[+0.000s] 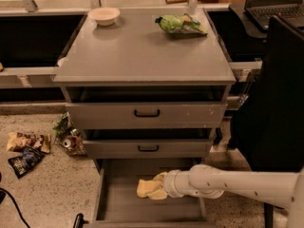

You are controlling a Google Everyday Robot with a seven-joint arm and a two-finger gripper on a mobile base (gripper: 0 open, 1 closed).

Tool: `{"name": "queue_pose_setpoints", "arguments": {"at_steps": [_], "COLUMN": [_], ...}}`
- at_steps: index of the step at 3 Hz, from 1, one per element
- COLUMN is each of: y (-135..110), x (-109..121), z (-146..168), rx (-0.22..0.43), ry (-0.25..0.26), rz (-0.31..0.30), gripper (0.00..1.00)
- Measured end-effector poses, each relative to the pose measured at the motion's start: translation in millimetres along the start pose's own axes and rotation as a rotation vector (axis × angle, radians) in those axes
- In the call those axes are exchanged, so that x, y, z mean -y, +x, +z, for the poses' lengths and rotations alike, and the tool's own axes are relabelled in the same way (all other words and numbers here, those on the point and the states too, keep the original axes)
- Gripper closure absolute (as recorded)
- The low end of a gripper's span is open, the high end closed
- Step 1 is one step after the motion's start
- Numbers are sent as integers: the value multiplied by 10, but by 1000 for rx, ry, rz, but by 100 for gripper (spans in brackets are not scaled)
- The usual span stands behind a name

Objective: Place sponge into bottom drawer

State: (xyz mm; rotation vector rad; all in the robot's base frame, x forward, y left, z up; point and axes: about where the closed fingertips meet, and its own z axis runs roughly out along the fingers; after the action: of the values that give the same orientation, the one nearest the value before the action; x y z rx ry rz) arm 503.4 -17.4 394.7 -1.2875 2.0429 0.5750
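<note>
We see a smooth white tubular arm (247,184), ribbed at its wrist collar and dotted with small dark marks. Its gripper (160,184) is over the bottom drawer (142,210).

Grey cabinet (142,56) centre, flat top. Speckled stone-look floor (47,194). Crumpled snack wrappers (26,148) on floor left of cabinet, black cable (12,205) near lower left corner. Black chair back (278,103) right. Laptop (273,6) on dark desk, top right. Dim warm light
</note>
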Motion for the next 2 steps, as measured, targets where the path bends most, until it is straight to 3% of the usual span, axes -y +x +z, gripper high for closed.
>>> {"name": "queue_pose_setpoints", "arguments": {"at_steps": [1,2], "y": [383,428], "x": [-31,-13], "z": [414,522], "rx": [-39,-30], "ry": [-17,-25], "rz": [58,55], "gripper": [100,100]}}
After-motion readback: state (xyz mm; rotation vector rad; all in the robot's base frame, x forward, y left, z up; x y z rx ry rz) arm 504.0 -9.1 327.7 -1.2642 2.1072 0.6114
